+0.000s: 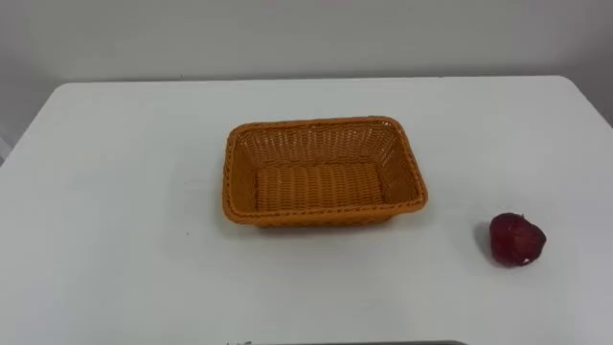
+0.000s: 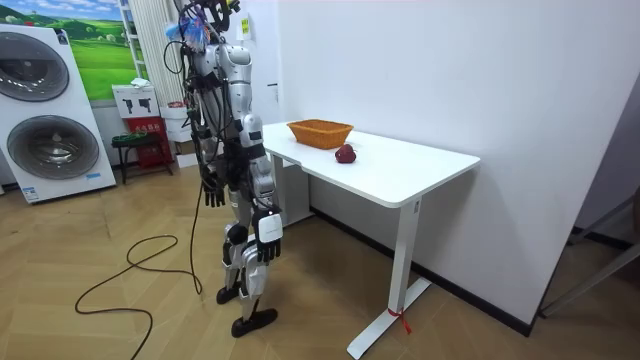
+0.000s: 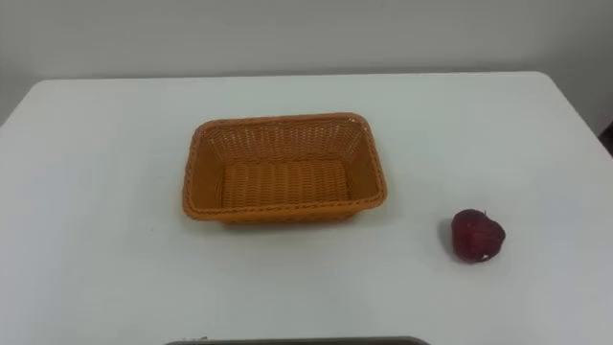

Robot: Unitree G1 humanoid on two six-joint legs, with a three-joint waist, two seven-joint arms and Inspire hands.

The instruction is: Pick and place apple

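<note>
The robot is standing at the table (image 1: pixel 115 192) with both arms hanging. The left hand (image 2: pixel 213 190) and right hand (image 2: pixel 268 242) are dangling loose-fingered and empty, as far as the distant room view lets me judge. The apple (image 1: pixel 517 240) is sitting on the table, up and ahead of the right hand, with the basket (image 1: pixel 316 122) lying toward the left hand's side. The reach is probably best made by the right hand, rising clear of the table edge and closing round the apple from above so it is not rolling away.

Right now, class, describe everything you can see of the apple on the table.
The apple is dark red, roundish and slightly glossy, with a lighter spot low on its near side. It rests on the white table, on the robot's right. It sits clear of the orange woven basket and a little nearer the robot than it. Only the tabletop touches it.
</note>
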